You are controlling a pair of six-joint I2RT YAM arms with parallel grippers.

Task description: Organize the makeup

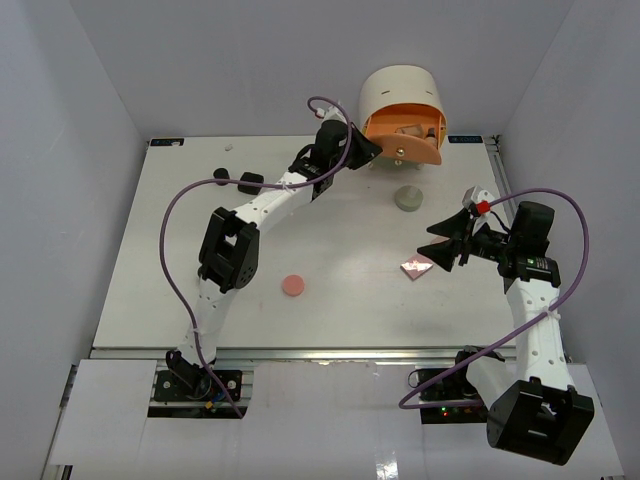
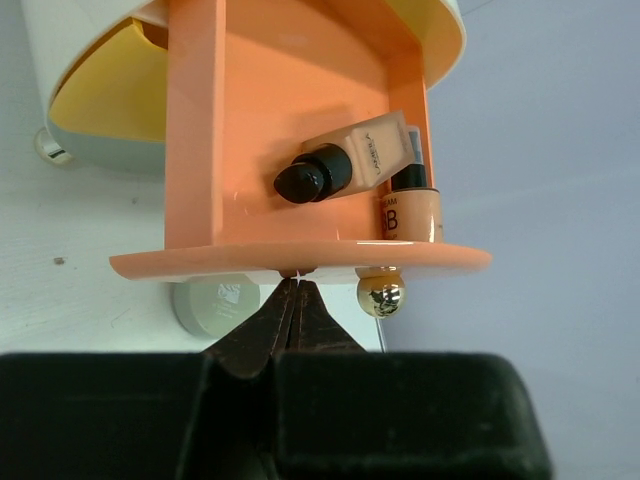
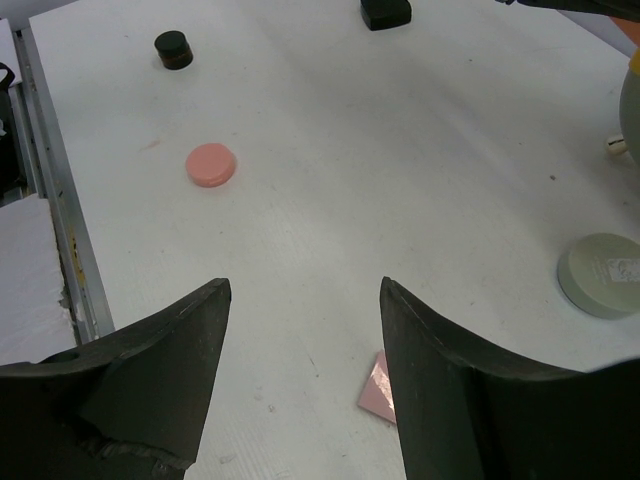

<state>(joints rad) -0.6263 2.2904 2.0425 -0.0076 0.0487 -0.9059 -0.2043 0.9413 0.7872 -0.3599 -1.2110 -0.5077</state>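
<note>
Reading anything in the orange drawer point(image 2: 270, 90), with our left gripper point(image 2: 290, 295) closed at its lip?
— Our right gripper point(image 3: 305, 290) gapes beside the pink palette point(image 3: 375, 392), which its finger partly hides. On the tan tube point(image 2: 410, 215) we read only "B"; print on the bottle point(image 2: 350, 160) blurs.

A white tabletop point(image 1: 330, 315) fills the space between plain grey walls point(image 1: 60, 150), and an aluminium rail point(image 1: 330, 352) runs along its near edge. At the far edge, right of the middle, stands a big cream cylindrical box point(image 1: 398, 85). Its orange drawer point(image 1: 408, 143) is open, the curved front turned toward the near edge. A small gold knob point(image 2: 380, 297) hangs at the front lip of that drawer. A yellow drawer point(image 2: 105, 95) sits inside the cream shell, right against the orange one.
</note>
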